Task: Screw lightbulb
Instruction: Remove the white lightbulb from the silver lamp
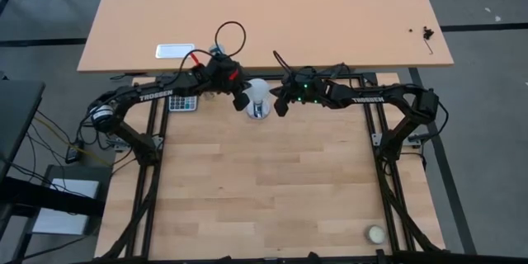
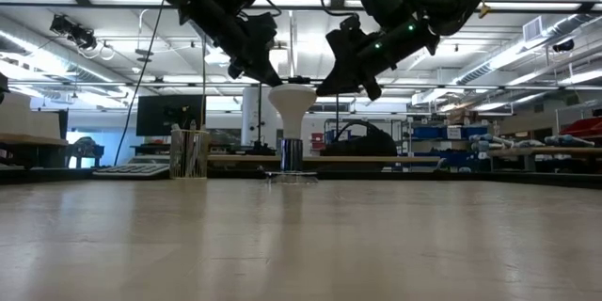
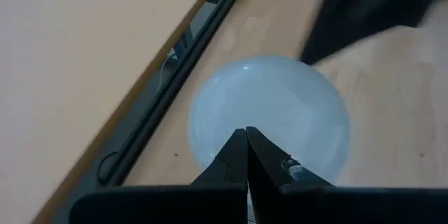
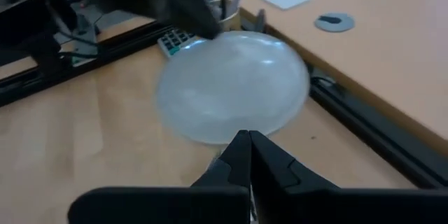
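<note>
The white frosted lightbulb (image 1: 259,91) stands upright at the table's far middle, its base down in a metal socket (image 2: 292,155) on a round disc (image 2: 292,177). My left gripper (image 2: 279,82) is shut and slants down at the globe's upper left side. My right gripper (image 2: 321,88) is also shut and slants down at its upper right side. In each wrist view the shut tips, left (image 3: 246,130) and right (image 4: 245,133), point at the globe (image 3: 280,105) (image 4: 231,84), with the other arm dark beyond it. My left gripper meets the globe's upper left shoulder (image 2: 282,88) with the tips of its shut fingers, slanting down from the table's left. The bulb stands upright in the socket. My right gripper meets the globe's upper right shoulder (image 2: 313,90) with its shut fingertips, slanting down from the table's right.
A calculator (image 1: 183,103) and a mesh pen cup (image 2: 188,153) stand left of the bulb near the far rail. A small cream ball (image 1: 376,233) lies at the near right corner. A second desk (image 1: 330,16) adjoins the far edge, with a white flat thing (image 1: 175,50).
</note>
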Robot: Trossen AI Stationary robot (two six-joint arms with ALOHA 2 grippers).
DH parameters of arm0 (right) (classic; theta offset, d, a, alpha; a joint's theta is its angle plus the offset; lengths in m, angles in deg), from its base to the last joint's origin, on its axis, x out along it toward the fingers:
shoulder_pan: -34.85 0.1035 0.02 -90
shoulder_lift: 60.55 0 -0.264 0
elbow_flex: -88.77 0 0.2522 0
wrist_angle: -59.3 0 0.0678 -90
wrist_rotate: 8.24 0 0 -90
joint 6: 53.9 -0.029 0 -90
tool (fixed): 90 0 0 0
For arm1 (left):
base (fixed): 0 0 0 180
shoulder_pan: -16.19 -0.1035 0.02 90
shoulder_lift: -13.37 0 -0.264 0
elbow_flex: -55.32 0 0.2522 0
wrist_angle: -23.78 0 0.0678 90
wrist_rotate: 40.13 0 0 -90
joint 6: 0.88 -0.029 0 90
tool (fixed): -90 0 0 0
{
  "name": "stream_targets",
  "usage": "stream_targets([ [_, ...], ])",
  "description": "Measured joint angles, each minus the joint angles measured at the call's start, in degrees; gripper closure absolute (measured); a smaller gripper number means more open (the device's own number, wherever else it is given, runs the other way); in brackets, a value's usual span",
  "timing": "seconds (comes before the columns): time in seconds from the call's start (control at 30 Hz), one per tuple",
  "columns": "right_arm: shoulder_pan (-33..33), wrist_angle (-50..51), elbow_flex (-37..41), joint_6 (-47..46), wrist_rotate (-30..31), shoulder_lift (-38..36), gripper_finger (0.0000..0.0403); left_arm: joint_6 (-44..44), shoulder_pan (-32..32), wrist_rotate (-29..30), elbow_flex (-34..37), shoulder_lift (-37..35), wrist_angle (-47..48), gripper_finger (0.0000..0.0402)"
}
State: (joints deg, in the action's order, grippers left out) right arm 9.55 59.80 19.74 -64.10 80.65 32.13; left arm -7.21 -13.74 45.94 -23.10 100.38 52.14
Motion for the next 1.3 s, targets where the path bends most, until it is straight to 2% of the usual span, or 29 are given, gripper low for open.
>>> stream_targets([
  [0.17, -2.05, -0.77, 0.00, -0.17, 1.34, 0.02, 0.0392, 0.57, 1.98, -1.94, 0.02, -0.65, 0.48, 0.0402],
  [0.43, -3.03, -0.02, 0.00, -0.26, -0.17, 0.00, 0.0386, 0.78, 2.12, -2.65, -0.71, -3.15, 2.03, 0.0402],
  [0.73, 1.88, 0.48, 0.00, -0.21, -0.25, -0.02, 0.0389, -0.35, 1.22, -0.39, -1.10, -3.26, -0.66, 0.0402],
  [0.87, 4.93, 2.07, -0.02, 0.73, 3.95, -0.09, 0.0388, -0.31, -0.63, 0.47, -1.14, -2.75, -1.23, 0.0402],
  [1.03, 7.97, 0.33, -0.02, 1.31, 4.18, -0.09, 0.0390, -0.51, -2.85, 0.12, -1.14, -1.06, -0.86, 0.0402],
  [1.3, 7.22, -0.63, -0.04, 2.27, 4.16, -0.07, 0.0391, -0.54, -3.33, -2.14, -1.22, 1.13, -1.56, 0.0402],
])
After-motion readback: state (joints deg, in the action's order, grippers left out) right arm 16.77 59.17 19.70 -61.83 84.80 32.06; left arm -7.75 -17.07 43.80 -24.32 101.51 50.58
